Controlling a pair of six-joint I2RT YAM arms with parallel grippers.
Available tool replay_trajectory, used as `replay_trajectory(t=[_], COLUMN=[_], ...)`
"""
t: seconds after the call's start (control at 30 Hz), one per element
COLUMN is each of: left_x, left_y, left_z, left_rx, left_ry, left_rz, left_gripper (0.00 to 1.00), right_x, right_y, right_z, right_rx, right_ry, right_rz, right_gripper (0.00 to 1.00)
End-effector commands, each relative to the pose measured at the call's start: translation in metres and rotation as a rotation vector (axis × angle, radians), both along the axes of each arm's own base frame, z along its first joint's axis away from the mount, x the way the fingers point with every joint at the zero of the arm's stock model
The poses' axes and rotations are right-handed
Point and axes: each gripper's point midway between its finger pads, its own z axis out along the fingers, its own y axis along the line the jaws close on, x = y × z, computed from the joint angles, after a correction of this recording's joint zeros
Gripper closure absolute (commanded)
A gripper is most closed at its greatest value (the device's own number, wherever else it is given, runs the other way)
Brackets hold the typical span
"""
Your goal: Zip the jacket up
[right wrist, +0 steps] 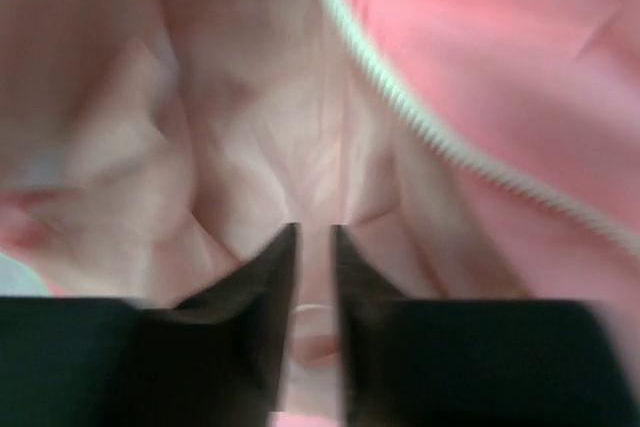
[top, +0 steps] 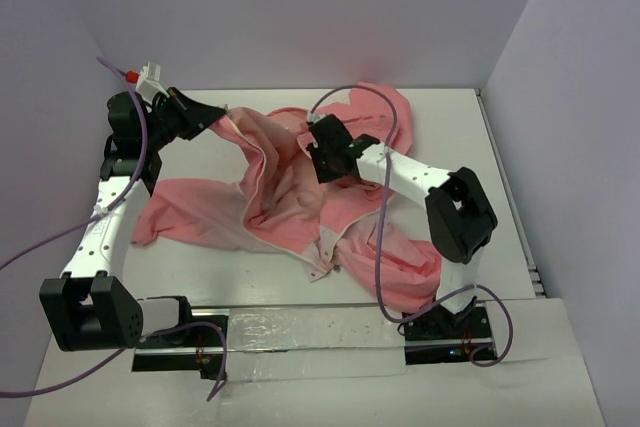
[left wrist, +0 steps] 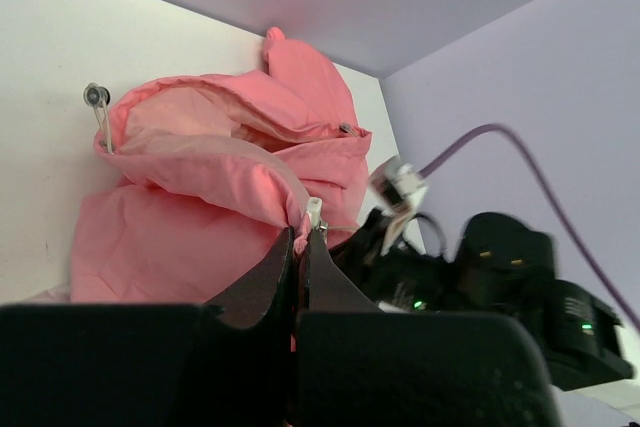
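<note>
The salmon-pink jacket [top: 300,197] lies crumpled across the middle of the white table [top: 200,277], paler lining showing. At the back left my left gripper [top: 212,119] is shut on a raised edge of the jacket. In the left wrist view the left gripper [left wrist: 302,234] pinches pink fabric beside a light zipper end [left wrist: 314,211]. My right gripper [top: 335,169] hovers low over the jacket's centre. In the blurred right wrist view the right gripper [right wrist: 315,232] has its jaws a narrow gap apart over pale lining [right wrist: 250,117], with the white zipper teeth [right wrist: 440,142] running past on the right.
Lilac walls close in the table at the back [top: 300,17] and right [top: 570,147]. A purple cable [top: 381,237] trails over the jacket along the right arm [top: 455,212]. A drawstring toggle [left wrist: 95,95] hangs at the hood's edge.
</note>
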Motion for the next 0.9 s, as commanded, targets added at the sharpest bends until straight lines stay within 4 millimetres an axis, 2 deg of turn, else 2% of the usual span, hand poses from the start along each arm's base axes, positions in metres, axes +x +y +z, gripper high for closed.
replay_trajectory(t=[0.0, 0.03, 0.07, 0.1, 0.27, 0.47, 0.6, 0.8, 0.87], left_x=[-0.004, -0.005, -0.005, -0.005, -0.007, -0.010, -0.010, -0.013, -0.011], left_y=[0.001, 0.000, 0.000, 0.000, 0.002, 0.004, 0.003, 0.002, 0.010], left_z=[0.022, 0.022, 0.022, 0.022, 0.025, 0.020, 0.018, 0.019, 0.020], left_rx=[0.003, -0.002, -0.003, -0.007, 0.009, 0.031, 0.028, 0.028, 0.032], left_ry=[-0.077, -0.077, -0.076, -0.077, -0.087, -0.062, -0.060, -0.063, -0.064], left_rz=[-0.007, -0.008, -0.009, -0.010, -0.001, 0.005, -0.001, -0.010, 0.013], left_gripper=[1.00, 1.00, 1.00, 1.00, 1.00, 1.00, 1.00, 1.00, 1.00], right_x=[0.043, 0.058, 0.066, 0.077, 0.109, 0.135, 0.140, 0.149, 0.152], right_y=[0.000, 0.001, 0.006, 0.006, 0.009, 0.012, 0.017, 0.021, 0.023], right_z=[0.085, 0.094, 0.096, 0.090, 0.065, 0.046, 0.044, 0.027, 0.017], right_rx=[0.044, 0.038, 0.044, 0.028, -0.011, 0.007, 0.020, 0.004, -0.003], right_ry=[-0.238, -0.250, -0.256, -0.241, -0.203, -0.188, -0.185, -0.167, -0.158], right_rz=[-0.044, -0.058, -0.059, -0.070, -0.120, -0.176, -0.169, -0.184, -0.191], right_gripper=[0.62, 0.50, 0.42, 0.31, 0.12, 0.10, 0.10, 0.10, 0.10])
